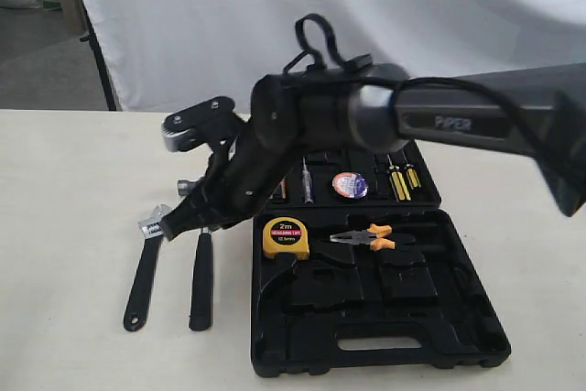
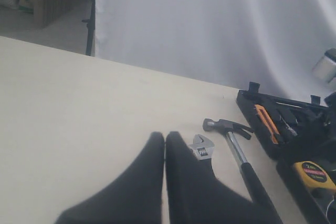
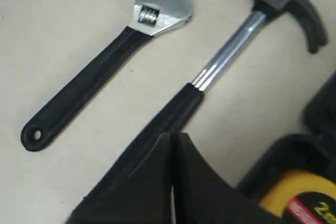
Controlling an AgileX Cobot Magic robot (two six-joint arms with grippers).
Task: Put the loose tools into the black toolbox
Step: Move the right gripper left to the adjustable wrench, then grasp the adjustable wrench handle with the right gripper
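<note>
The silver adjustable wrench (image 1: 143,267) with its black handle lies on the table left of the black toolbox (image 1: 458,318). The claw hammer (image 1: 201,281) lies beside it, its head partly hidden behind my right arm. My right gripper (image 1: 172,222) reaches across, shut and empty, just over the hammer's handle (image 3: 173,114), with the wrench (image 3: 94,80) apart to one side. My left gripper (image 2: 164,136) is shut on nothing, with the wrench head (image 2: 202,146) and the hammer (image 2: 233,145) just beyond it. The small tape roll (image 1: 350,185) sits in the open toolbox's far half.
A yellow tape measure (image 1: 286,237) and orange-handled pliers (image 1: 374,238) sit in the toolbox recesses, with yellow-black screwdrivers (image 1: 400,180) in the far half. A white backdrop hangs behind the table. The left arm does not show in the exterior view.
</note>
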